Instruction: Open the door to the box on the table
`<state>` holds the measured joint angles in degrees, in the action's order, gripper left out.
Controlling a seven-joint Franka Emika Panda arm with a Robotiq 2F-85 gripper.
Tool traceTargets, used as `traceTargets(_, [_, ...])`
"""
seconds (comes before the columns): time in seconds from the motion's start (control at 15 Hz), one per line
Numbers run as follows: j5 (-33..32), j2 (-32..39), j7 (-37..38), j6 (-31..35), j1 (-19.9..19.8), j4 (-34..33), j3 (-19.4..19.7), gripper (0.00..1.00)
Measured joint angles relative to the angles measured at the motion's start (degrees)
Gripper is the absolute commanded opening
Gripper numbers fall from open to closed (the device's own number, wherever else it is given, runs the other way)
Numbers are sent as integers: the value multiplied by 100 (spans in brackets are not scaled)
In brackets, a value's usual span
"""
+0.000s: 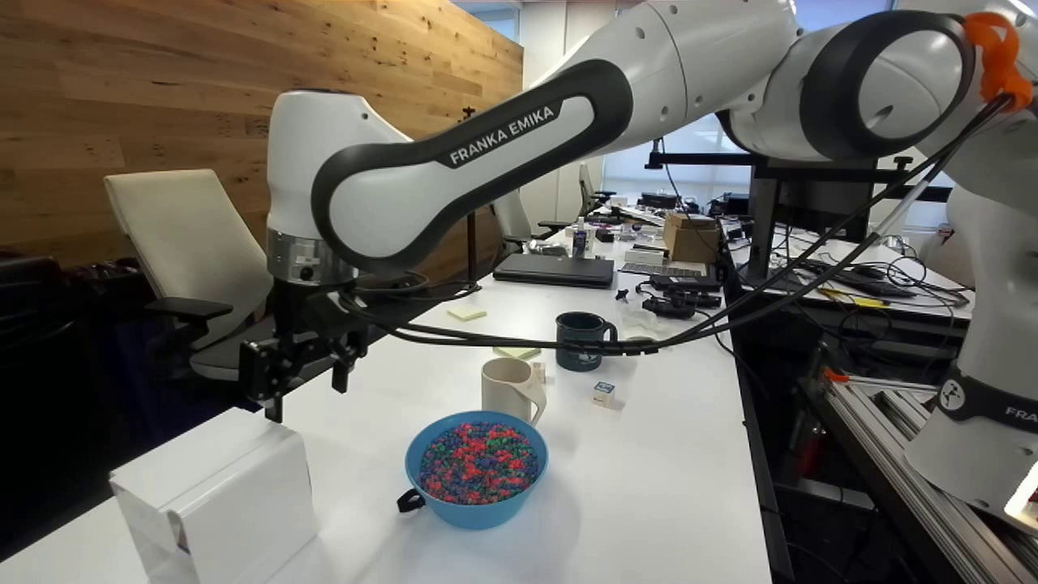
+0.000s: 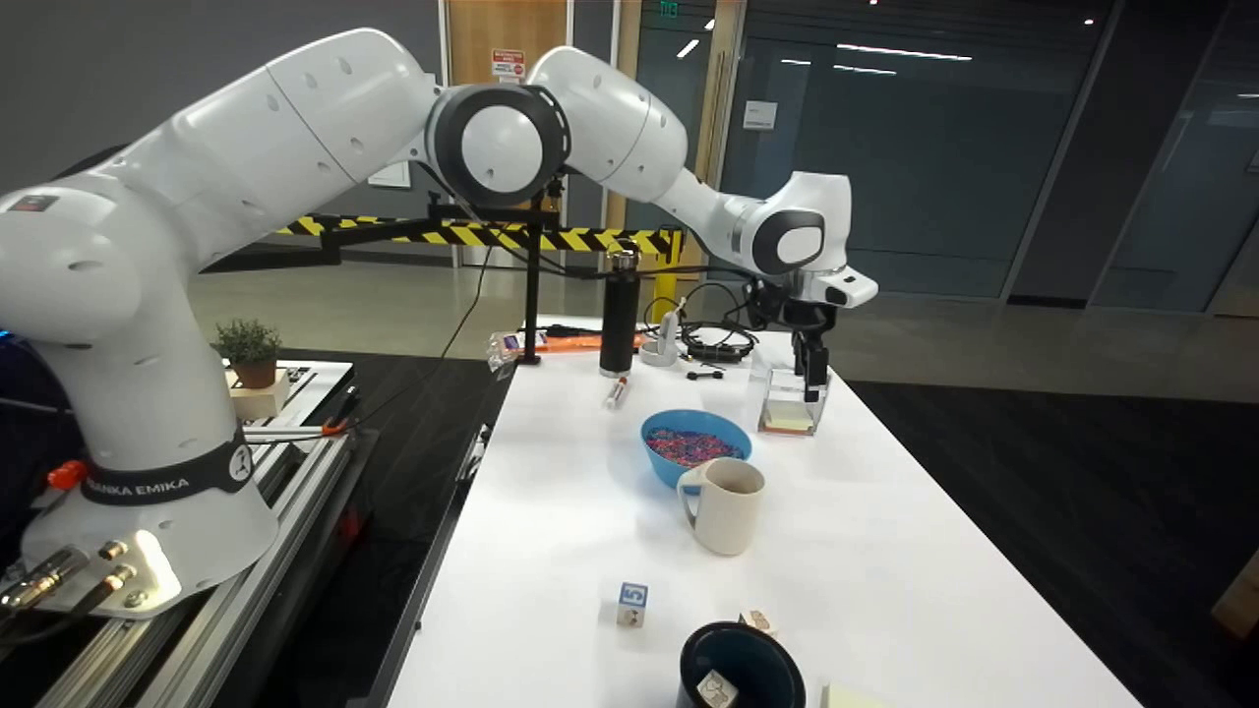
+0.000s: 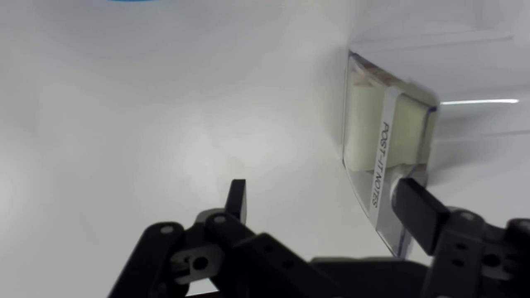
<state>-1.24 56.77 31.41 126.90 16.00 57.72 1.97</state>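
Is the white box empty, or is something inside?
Not empty: the wrist view shows a pale yellow stack behind the clear front of the box.

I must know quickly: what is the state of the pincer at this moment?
Pincer: open, its jaws wide apart, holding nothing; whether it touches the box cannot be told.

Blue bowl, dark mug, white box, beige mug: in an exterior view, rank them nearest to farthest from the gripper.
1. White box, rear right
2. Blue bowl, left of the box
3. Beige mug, camera-side of the bowl
4. Dark mug, picture's bottom edge
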Motion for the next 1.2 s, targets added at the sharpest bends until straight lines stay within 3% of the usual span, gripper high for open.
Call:
traceTargets(0.27, [0, 11, -8, 0, 0, 0, 0, 97])
traceTargets(0.67, [0, 13, -27, 0, 2, -11, 0, 70])
traceTargets(1.2, [0, 14, -35, 0, 0, -17, 0, 74])
